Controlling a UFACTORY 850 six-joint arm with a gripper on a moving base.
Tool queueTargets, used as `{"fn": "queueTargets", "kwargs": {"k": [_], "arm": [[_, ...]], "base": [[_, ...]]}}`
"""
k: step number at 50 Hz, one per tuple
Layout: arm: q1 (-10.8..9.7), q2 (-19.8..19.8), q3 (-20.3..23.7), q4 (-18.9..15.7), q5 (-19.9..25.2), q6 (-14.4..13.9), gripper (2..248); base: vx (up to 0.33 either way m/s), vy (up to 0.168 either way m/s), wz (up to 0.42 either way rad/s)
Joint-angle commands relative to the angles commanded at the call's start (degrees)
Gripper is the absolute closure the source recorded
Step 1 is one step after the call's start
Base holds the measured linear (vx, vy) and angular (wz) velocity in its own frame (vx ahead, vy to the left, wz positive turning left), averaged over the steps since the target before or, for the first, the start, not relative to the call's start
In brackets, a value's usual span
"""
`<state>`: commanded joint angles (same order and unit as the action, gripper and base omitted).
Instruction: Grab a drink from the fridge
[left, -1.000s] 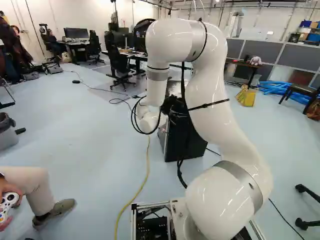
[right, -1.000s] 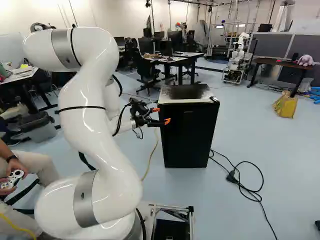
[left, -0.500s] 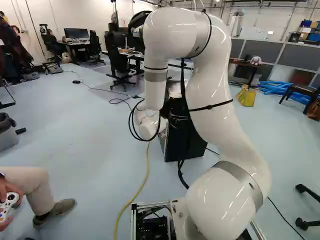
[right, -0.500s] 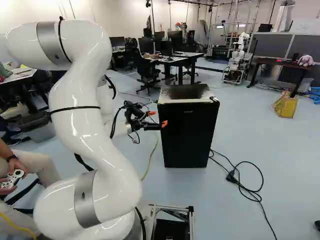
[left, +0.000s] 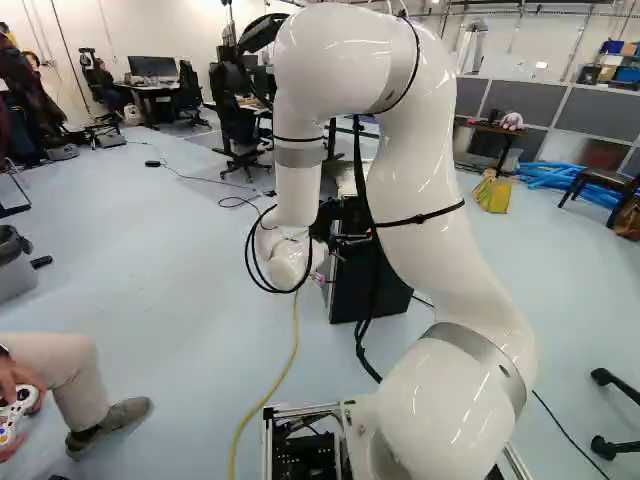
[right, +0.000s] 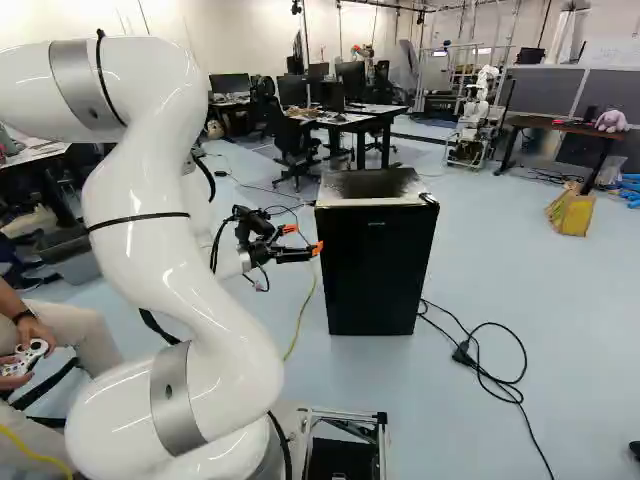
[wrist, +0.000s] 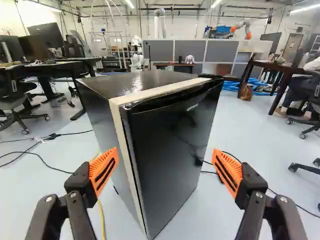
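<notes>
The gripper, spread wide and empty, is being drawn back leftward from the shut fridge, room seemingly being made for the door to be opened.

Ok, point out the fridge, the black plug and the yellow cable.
Fridge (wrist: 172, 150), wrist view: front of its door.
Black plug (right: 462, 353), right base view: middle of its body.
Yellow cable (left: 296, 325), left base view: its far stretch.
</notes>
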<state>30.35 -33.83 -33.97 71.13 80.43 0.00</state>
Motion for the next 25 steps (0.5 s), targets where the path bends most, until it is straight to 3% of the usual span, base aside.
{"fn": "queueTargets", "kwargs": {"k": [25], "arm": [[2.1, -1.5, -2.9, 0.0, 0.0, 0.0, 3]], "base": [[0.0, 0.0, 0.0]]}}
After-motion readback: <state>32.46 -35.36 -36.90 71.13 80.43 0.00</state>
